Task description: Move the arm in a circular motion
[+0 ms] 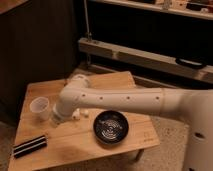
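- Since the task asks only for a circular sweep, you have nothing to pick up. The arm [120, 100] is itself what moves, and it reaches from the right edge of the scene across the wooden table [115, 152] to its left part.
- Treat the arm as heavy and rigid. It is made of thick, glossy white tubes with rounded joints, and it would likely have no give if it met anything.
- There is no place on it to take hold. It is driven through its own joints, so your care goes into the path rather than a grasp.
- Your gripper [55, 119] sits at the arm's left end, below the bent joint, pointing down well above the table. The arm rises from it and runs off to the right. Whether it is released or clenched, you cannot tell from this view.
- A pale cup [39, 107] stands just beside the gripper on its left. It looks light and would probably tip at a nudge.
- A small white bottle lies just to the right of the gripper, partly under the arm.
- A black bowl [111, 127] sits on the near side of the arm, close beneath it, and a dark striped object [30, 146] lies toward the near-left corner.
- Any circle traced at this height would likely pass above the cup and the bowl, so keep that clearance.
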Available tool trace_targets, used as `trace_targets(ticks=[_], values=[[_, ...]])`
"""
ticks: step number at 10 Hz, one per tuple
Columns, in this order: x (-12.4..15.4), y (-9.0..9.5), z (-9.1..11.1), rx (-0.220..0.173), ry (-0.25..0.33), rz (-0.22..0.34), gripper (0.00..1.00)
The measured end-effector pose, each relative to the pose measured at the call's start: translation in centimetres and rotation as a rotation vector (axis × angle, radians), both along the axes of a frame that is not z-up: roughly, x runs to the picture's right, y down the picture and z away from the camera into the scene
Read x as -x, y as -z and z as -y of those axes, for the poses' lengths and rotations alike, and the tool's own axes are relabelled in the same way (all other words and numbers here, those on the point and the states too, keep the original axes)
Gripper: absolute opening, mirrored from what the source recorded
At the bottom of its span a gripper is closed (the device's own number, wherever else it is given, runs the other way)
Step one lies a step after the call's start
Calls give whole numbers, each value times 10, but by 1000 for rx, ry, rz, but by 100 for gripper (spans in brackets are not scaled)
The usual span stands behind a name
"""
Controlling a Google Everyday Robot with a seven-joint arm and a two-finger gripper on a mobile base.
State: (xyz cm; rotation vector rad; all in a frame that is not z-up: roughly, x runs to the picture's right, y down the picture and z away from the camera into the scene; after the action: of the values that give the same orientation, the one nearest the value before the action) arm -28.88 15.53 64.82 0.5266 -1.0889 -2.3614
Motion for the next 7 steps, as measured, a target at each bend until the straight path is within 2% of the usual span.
trace_targets(ticks=[2, 4, 5, 7], values=[[56, -6, 8, -14, 55, 60, 4], [83, -18, 26, -33, 73, 85, 4], [87, -27, 41, -47, 68, 86, 4], [73, -42, 69, -71, 38, 71, 4]])
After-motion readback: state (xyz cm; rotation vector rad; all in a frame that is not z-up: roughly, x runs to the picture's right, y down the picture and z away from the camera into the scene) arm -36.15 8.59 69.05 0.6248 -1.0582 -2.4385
